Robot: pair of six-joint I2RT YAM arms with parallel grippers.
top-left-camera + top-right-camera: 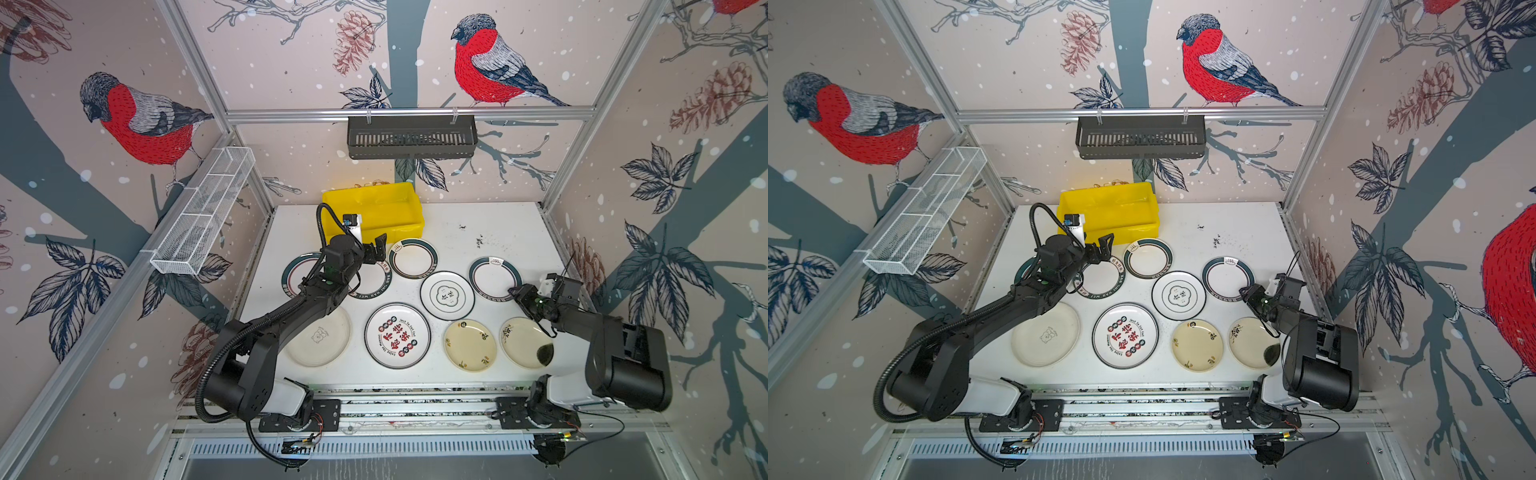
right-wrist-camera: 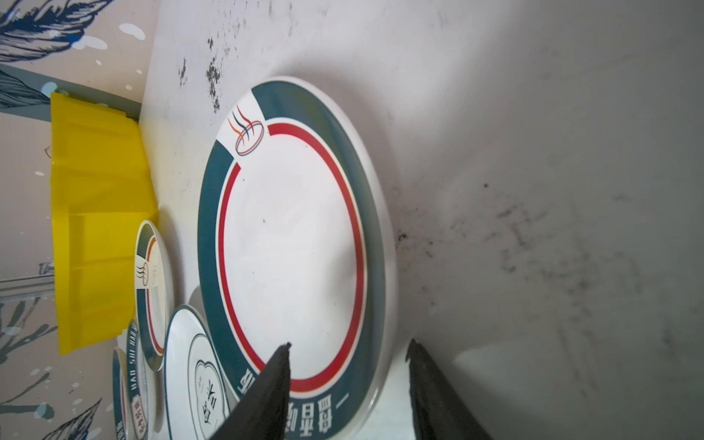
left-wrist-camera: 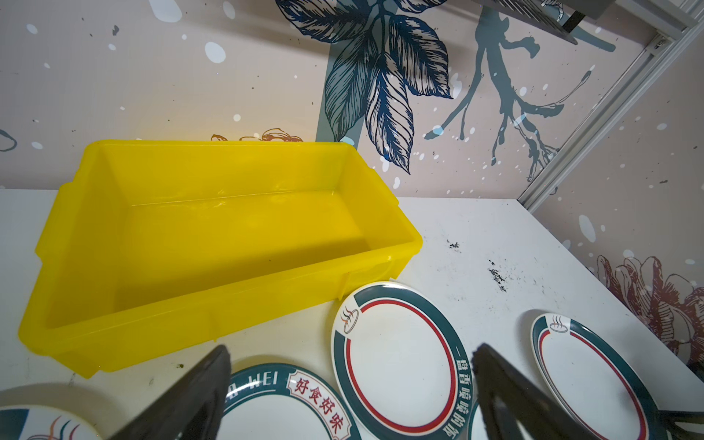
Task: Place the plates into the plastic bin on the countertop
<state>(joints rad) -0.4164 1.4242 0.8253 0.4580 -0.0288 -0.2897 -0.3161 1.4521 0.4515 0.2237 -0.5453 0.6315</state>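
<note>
Plate pick-up: judged to be the step in hand; the right tool [image 2: 349, 344] is set at the near edge of the round white plate with a dark green band and a red ring [image 1: 492, 277], which lies flat at the right of the flat white speckled worktop [image 1: 490, 232]
Right tool state: jaws partly drawn in, one finger over the green band, the other outside the rim; whether the pads already bear on the rim cannot be told
Bin transfer: the next move calls for a firm clamp on the rim and a lift clear of the eight other round plates [image 1: 397, 336] lying flat on the worktop, then a carry to the bright yellow rectangular plastic bin [image 1: 386, 208], which stands empty at the rear, left of centre
Right arm: low, reaching from its front base, wrist rolled on its side so the fingers straddle the rim
Left arm: stretched forward, elbow raised; the left tool [image 3: 350, 350] hangs above the plates just in front of the bin, jaws wide apart, holding nothing
Bin approach: the left arm stands close to the bin; the carry is judged to need clearance from it
</note>
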